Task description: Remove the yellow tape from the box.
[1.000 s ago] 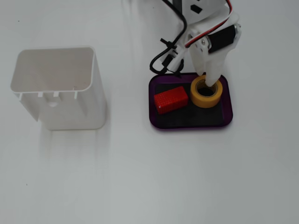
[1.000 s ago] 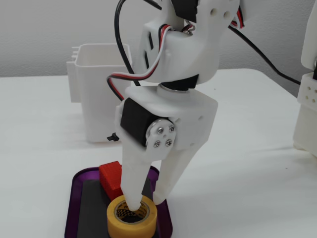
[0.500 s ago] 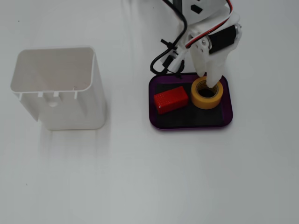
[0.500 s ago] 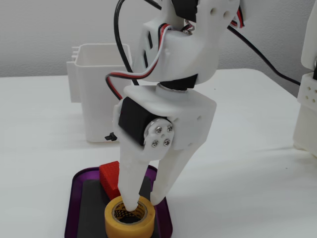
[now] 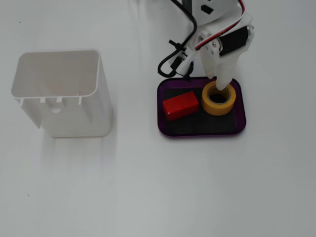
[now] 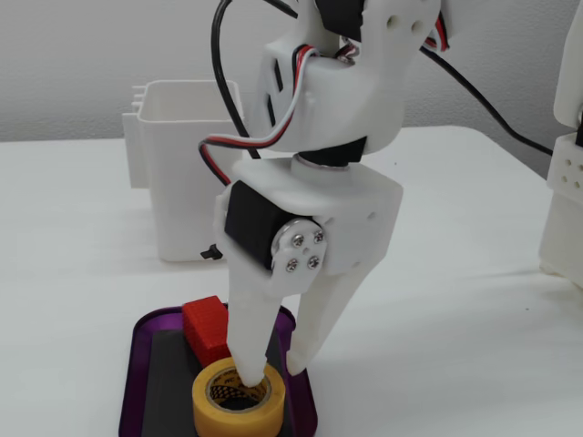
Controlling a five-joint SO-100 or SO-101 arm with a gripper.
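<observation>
The yellow tape (image 5: 219, 106) lies flat in the right half of the purple box (image 5: 161, 118), beside a red block (image 5: 180, 105). My gripper (image 5: 217, 83) reaches down onto the tape from the box's far edge. In a fixed view from the side, the gripper (image 6: 271, 369) is open and straddles the tape's wall. One finger (image 6: 244, 355) stands inside the hole of the tape (image 6: 235, 415). The other finger (image 6: 305, 341) stands just outside the ring. The tape rests on the black floor of the box (image 6: 133, 382).
A tall white plastic bin (image 5: 74, 118) stands to the left of the box on the white table; it also shows behind the arm (image 6: 182, 164). The red block (image 6: 208, 330) sits close behind the tape. Black cables hang near the box's far edge (image 5: 170, 61).
</observation>
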